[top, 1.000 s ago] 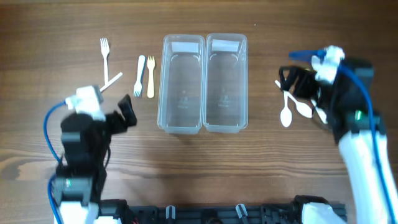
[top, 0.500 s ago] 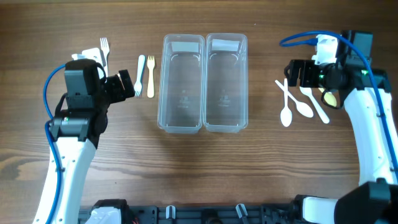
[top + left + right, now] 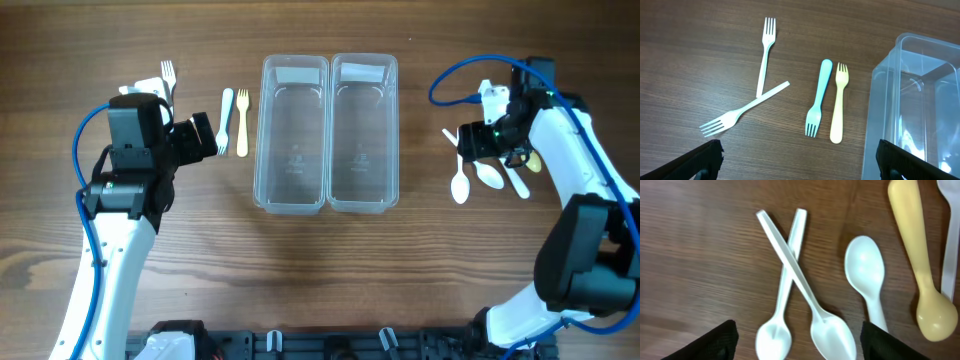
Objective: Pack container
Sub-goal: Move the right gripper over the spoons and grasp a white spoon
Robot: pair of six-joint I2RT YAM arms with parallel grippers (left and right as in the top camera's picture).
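From where I stand, the left gripper (image 3: 797, 150) hangs over the forks with its fingers spread wide and nothing between them. Just ahead of it, between the two fingertips, a pale blue fork (image 3: 819, 97) and a yellow fork (image 3: 839, 102) lie side by side, almost touching, tines at opposite ends. The left container (image 3: 294, 135) stands just beyond the yellow fork, with a narrow strip of bare wood between its wall and the fork. The right container (image 3: 363, 135) sits against it, long sides touching, in the middle of the wooden table (image 3: 320, 270).

Further out on the left, a long white fork (image 3: 765, 55) and a slanted white fork (image 3: 742, 111) meet at their handles, well apart from the blue one.

Across the table the right gripper (image 3: 797, 327) is also held apart, holding nothing, low over the spoons. Two crossed white spoons (image 3: 791, 262) lie right under it, one handle resting over the other, bowls toward the fingers. A third white spoon (image 3: 867, 275) is just beside them, and a yellow spoon (image 3: 920, 275) lies next along, near the outer finger. There is open wood between the spoons and the right container, and the near half of the table is open too.
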